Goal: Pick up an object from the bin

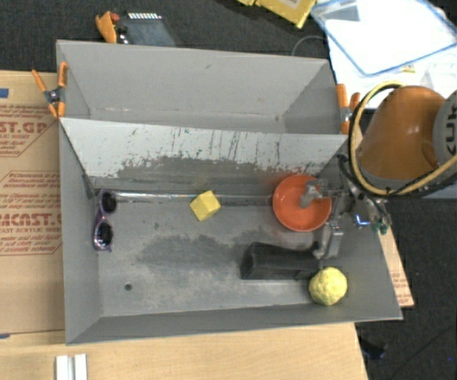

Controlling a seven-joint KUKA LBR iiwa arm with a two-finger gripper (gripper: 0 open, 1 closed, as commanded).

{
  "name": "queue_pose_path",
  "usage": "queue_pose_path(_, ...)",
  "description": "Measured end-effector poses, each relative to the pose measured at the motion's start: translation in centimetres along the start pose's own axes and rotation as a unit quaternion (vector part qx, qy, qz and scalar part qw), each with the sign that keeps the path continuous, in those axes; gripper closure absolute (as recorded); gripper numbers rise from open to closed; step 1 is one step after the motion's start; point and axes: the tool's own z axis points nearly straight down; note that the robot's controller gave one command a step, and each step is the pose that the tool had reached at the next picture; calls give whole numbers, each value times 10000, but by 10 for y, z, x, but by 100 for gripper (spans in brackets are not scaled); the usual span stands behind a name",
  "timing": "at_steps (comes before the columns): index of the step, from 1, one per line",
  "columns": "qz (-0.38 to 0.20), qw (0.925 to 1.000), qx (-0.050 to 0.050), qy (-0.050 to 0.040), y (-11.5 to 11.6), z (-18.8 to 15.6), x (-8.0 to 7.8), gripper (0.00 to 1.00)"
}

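My gripper (pixel 321 218) is low at the right side of the bin and stands open. One finger (pixel 313 195) is over the orange round bowl (pixel 291 206); the other finger (pixel 328 242) comes down just beyond the bowl's near right rim. A black oblong object (pixel 272 263) lies in front of the bowl, close to the lower finger. A yellow ball (pixel 328 286) rests at the front right corner, just below the gripper.
A small yellow block (pixel 205 206) lies mid-bin near the back wall. Purple sunglasses (pixel 103 223) lie against the left wall. The arm with its orange cover reaches in over the right rim.
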Motion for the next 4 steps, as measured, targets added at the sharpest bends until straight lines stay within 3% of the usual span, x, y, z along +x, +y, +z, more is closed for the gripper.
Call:
queue_pose_path(1,1441,9895,3,100,28,30,59,0)
queue_pose_path(2,560,9984,29,-90,-7,70,-21,0)
queue_pose_path(3,1845,9828,7,90,28,67,49,100)
queue_pose_path(4,1844,9828,8,89,28,67,49,100)
